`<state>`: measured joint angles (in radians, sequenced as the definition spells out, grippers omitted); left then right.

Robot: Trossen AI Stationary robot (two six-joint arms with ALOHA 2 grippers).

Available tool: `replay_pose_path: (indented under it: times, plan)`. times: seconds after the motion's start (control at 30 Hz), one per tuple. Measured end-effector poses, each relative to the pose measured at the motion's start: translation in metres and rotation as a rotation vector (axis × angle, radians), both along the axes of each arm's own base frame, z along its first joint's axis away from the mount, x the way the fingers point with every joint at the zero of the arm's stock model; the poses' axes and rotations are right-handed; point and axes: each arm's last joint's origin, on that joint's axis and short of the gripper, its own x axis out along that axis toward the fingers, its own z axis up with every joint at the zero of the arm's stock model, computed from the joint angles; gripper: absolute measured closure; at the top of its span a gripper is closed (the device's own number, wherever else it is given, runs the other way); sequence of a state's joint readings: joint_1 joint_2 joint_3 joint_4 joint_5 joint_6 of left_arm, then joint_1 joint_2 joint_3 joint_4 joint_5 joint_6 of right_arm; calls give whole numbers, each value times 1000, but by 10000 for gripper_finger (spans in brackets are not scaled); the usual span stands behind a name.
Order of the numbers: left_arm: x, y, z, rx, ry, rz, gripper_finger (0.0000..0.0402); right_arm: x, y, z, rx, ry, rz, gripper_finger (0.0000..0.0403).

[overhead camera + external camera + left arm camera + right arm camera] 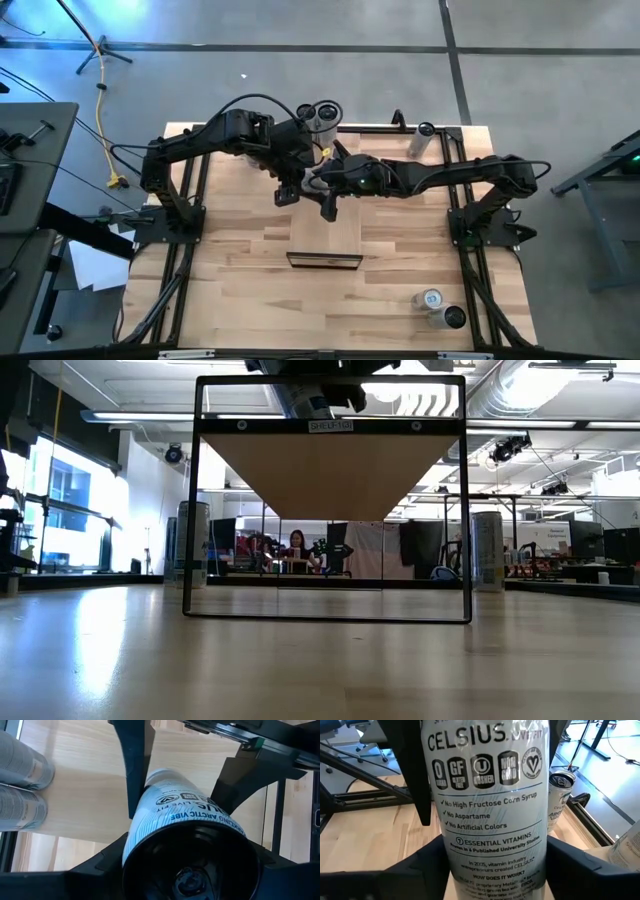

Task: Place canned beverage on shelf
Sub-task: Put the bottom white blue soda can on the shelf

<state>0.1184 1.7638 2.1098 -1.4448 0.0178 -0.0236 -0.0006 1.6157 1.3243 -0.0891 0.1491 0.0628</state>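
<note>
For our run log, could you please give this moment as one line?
left gripper: holding can | right gripper: around same can | above shelf

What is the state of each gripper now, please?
Left gripper: closed on the can.
Right gripper: jaws on both sides of the same can; a firm grip cannot be told.

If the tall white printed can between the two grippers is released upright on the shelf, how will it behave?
The tall white printed can probably tips easily, being slender. On its side, its round body likely rolls. Its glossy wall may slip between the right gripper's dark fingers.
</note>
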Motion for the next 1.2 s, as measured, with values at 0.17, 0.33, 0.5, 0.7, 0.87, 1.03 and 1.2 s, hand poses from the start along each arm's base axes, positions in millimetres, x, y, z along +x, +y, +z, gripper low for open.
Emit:
replay_pose_path:
  times: [0.17,0.33,0.5,0.7,0.87,1.03,1.2]
  plan:
    - [0,0,0,-1,0,3,176,0,0,0,0,-1,1,164]
    - [-1,-1,0,-61,9,10,171,-1,1,1,16,0,13,158]
    - [-15,-3,2,-99,83,34,126,-8,-3,3,-3,45,12,156]
    - [-33,-3,17,-89,37,64,73,-17,-8,5,-4,90,14,156]
    - [-55,-3,37,-39,-72,109,54,-33,-11,18,22,104,50,156]
    - [-70,-8,52,-19,-266,124,51,-58,-17,30,30,126,34,156]
    - [-86,-14,48,-20,-416,147,51,-91,-18,26,109,-36,-10,156]
